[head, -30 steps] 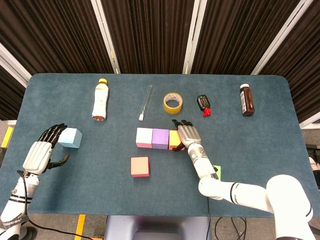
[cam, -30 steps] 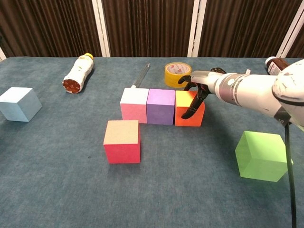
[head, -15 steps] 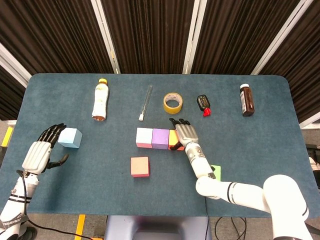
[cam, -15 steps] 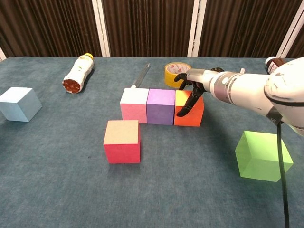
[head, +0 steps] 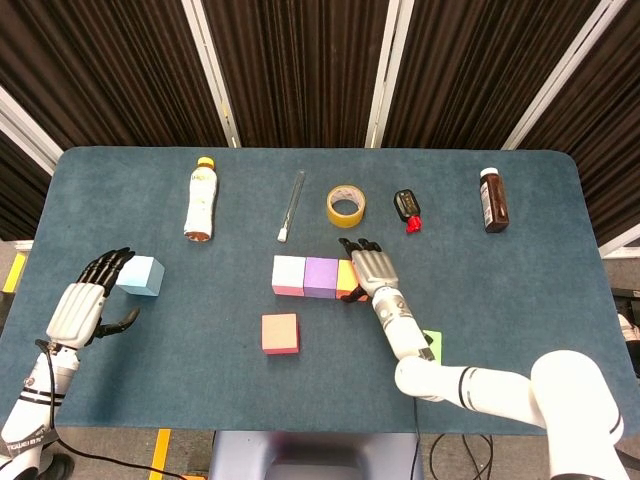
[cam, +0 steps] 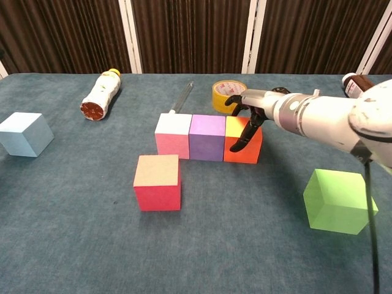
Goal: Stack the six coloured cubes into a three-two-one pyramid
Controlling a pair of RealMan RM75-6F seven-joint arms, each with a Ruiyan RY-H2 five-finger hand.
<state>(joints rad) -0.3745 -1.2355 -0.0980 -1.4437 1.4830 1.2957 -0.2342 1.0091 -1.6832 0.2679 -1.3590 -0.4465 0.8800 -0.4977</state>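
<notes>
Your right hand [cam: 252, 116] rests on the orange cube [cam: 242, 146], fingers curled over it, w/ the tape roll [cam: 227, 95] just behind. Orange touches the purple cube [cam: 206, 136], then pink [cam: 173, 135]. Red cube [cam: 157, 182] sits in front; green cube [cam: 339, 201] to the right. Left hand [head: 82, 302] is open beside the blue cube [head: 139, 276].

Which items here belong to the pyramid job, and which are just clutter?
Job: pink cube, purple cube, orange cube, red cube, green cube, blue cube.

Clutter: drink bottle, tube, tape roll, key fob, brown bottle.
</notes>
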